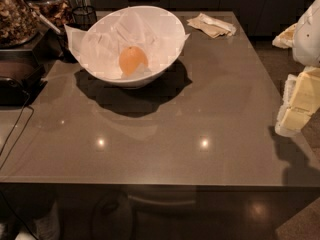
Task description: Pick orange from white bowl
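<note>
The orange (pixel 133 59) is round and pale orange. It lies inside the white bowl (pixel 167 24), on the crumpled white paper that lines it. The bowl is large and deep with a slanted rim, and it stands on the far left part of the grey-brown table (pixel 200 114). My gripper (pixel 296 106), white and pale yellow, hangs at the right edge of the view over the table's right edge. It is far to the right of the bowl, nearer the front, and holds nothing that I can see.
A crumpled beige paper wad (pixel 211 25) lies at the far side of the table, right of the bowl. Glass jars of snacks (pixel 20 14) and a dark appliance stand at the far left, with a black cable (pixel 15 129) running down.
</note>
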Tool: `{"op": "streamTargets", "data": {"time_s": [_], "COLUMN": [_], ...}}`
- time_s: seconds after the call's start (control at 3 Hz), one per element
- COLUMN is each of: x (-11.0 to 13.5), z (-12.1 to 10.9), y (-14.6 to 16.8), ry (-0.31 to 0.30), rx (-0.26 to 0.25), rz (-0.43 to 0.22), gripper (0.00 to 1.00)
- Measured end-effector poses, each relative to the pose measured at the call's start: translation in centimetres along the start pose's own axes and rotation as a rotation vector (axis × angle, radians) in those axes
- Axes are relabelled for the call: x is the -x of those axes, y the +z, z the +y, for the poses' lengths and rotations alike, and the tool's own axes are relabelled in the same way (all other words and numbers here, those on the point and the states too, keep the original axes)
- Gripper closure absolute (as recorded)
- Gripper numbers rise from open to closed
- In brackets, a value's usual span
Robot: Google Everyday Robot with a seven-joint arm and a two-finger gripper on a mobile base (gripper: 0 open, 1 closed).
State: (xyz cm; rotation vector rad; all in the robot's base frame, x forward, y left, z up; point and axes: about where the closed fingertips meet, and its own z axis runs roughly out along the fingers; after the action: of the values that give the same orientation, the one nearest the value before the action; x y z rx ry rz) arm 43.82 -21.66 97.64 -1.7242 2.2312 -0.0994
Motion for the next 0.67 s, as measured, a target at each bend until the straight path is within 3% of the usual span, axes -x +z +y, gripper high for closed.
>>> {"op": "streamTargets", "data": {"time_s": [0.33,0.67], "x": [0.1,0.98], "z": [-0.03,-0.47], "y": [-0.09,0.82], "ry": [0.0,0.057], "rx": [-0.006,0.039], "rz": [0.0,0.024], "gripper": [0.0,0.0]}}
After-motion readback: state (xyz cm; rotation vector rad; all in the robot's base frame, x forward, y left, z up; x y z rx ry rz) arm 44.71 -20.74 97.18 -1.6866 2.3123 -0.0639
